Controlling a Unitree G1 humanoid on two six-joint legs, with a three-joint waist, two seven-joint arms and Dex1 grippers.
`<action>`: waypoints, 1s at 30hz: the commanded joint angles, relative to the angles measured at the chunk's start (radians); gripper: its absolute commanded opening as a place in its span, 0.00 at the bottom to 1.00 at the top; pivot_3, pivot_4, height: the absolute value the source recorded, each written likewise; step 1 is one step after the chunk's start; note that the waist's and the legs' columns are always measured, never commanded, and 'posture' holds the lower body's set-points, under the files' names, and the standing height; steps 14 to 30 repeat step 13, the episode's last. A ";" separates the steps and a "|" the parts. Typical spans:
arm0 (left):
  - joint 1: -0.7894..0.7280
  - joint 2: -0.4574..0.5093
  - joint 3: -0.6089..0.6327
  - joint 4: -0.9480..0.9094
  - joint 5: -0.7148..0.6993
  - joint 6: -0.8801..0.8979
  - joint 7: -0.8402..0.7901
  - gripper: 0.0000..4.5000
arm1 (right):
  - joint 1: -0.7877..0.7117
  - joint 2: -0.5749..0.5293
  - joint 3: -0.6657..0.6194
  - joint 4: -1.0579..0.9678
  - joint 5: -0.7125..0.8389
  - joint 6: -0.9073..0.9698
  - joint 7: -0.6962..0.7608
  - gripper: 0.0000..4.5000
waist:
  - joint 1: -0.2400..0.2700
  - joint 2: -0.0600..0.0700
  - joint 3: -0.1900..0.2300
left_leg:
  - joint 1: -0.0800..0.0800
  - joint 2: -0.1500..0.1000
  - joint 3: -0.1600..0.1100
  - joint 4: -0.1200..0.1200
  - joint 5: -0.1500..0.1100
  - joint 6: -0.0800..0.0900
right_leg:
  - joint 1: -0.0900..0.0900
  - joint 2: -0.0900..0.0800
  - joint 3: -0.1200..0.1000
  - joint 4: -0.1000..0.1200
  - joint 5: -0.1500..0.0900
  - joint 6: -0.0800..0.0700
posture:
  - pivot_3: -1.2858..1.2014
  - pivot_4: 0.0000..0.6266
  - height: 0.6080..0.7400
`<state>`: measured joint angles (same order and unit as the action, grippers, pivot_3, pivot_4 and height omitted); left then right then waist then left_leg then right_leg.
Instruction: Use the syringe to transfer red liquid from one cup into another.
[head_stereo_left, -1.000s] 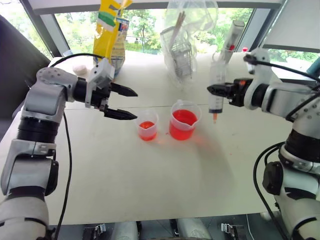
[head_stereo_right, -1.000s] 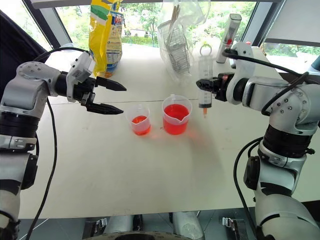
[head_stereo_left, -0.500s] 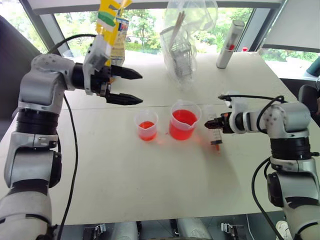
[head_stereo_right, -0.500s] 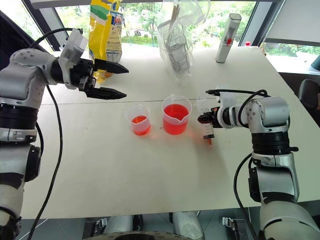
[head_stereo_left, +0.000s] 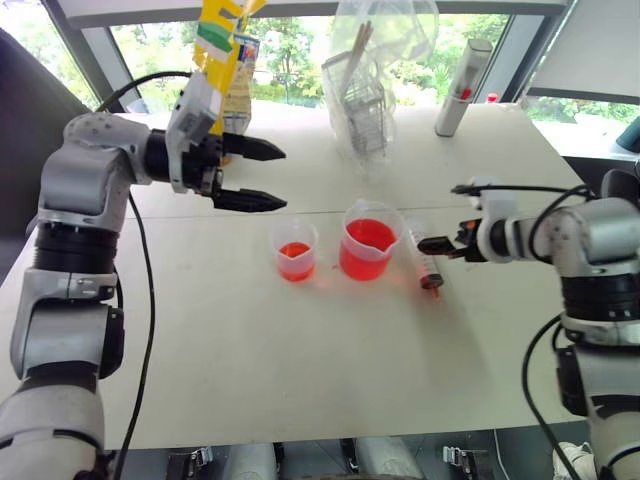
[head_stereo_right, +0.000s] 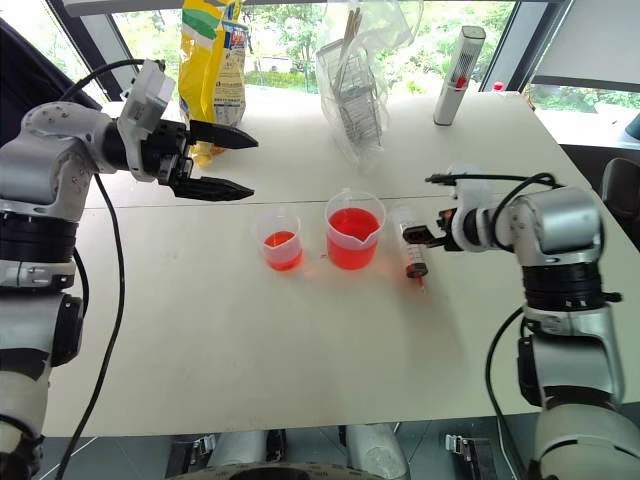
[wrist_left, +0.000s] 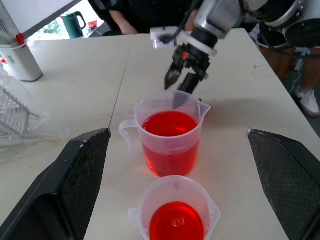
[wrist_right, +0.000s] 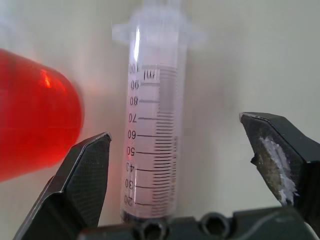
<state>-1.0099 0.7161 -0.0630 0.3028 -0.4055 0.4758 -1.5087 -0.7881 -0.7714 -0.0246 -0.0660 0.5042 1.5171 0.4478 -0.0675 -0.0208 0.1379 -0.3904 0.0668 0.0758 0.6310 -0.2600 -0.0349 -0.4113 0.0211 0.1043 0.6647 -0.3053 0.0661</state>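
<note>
Syringe (wrist_right: 155, 135), clear graduated plastic barrel, flat between parted right hand (wrist_right: 185, 165) fingers.

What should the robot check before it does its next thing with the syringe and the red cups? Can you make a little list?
1. Syringe lying flat on the table, beside the bigger cup: ok.
2. Right pincer let go of the syringe, fingers spread on either side of the barrel: ok.
3. Bigger cup upright with red liquid inside: ok.
4. Smaller cup upright, a little red in the bottom: ok.
5. Left pincer open, holding nothing, up and away from both cups: ok.
6. Syringe empty: cannot tell; the barrel looks clear, with some red at the tip.
</note>
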 joint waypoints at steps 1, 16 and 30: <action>0.025 0.033 0.017 -0.055 -0.011 0.002 -0.011 1.00 | 0.014 -0.111 -0.083 -0.229 0.088 -0.036 0.112 0.99 | 0.000 0.000 0.000 | 0.000 0.000 0.000 0.000 0.000 0.000 | 0.000 0.000 0.000 0.000 0.000 0.000 | 0.52 0.24 0.99; 0.151 0.111 0.018 -0.156 -0.015 0.029 -0.005 1.00 | 0.434 -0.401 -0.468 -0.631 0.317 -0.188 0.476 0.99 | 0.009 -0.001 0.000 | 0.002 0.000 -0.001 0.001 0.000 0.000 | 0.004 -0.001 -0.002 -0.002 0.000 0.001 | 0.52 0.24 0.99; 0.151 0.111 0.018 -0.156 -0.015 0.029 -0.005 1.00 | 0.434 -0.401 -0.468 -0.631 0.317 -0.188 0.476 0.99 | 0.009 -0.001 0.000 | 0.002 0.000 -0.001 0.001 0.000 0.000 | 0.004 -0.001 -0.002 -0.002 0.000 0.001 | 0.52 0.24 0.99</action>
